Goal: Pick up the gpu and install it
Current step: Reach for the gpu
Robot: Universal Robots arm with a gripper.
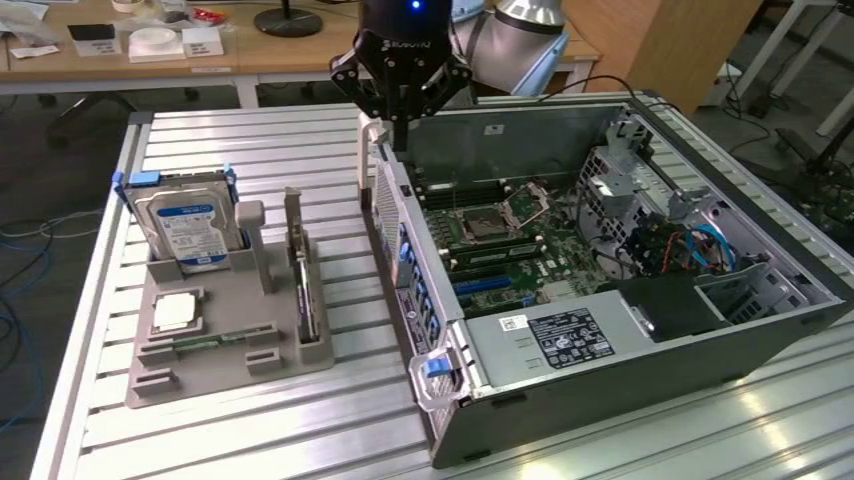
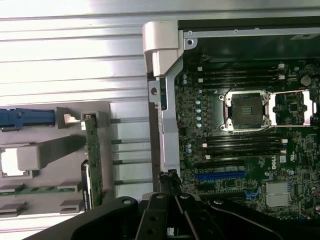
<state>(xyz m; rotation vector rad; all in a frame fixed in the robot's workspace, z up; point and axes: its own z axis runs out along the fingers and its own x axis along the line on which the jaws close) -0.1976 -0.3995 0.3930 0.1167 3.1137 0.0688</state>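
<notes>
The gpu [image 1: 306,290] stands on its edge in a slot of the grey holder [image 1: 214,375], at the exterior view's left of the open computer case [image 1: 747,340]. In the wrist view the gpu [image 2: 93,160] shows as a thin card with a green board edge. My gripper [image 1: 398,128] hangs above the case's left wall at its far corner, well away from the gpu. Its black fingers are shut with nothing between them. In the wrist view the gripper [image 2: 171,192] sits over the case wall beside the motherboard [image 2: 240,150].
A hard drive [image 1: 187,225] with a blue label stands in the holder's back. A square chip [image 1: 174,312] and a green memory stick [image 1: 211,343] lie in the holder. A blue slot runs across the motherboard. A desk [image 1: 160,50] stands beyond the slatted metal table [image 1: 307,440].
</notes>
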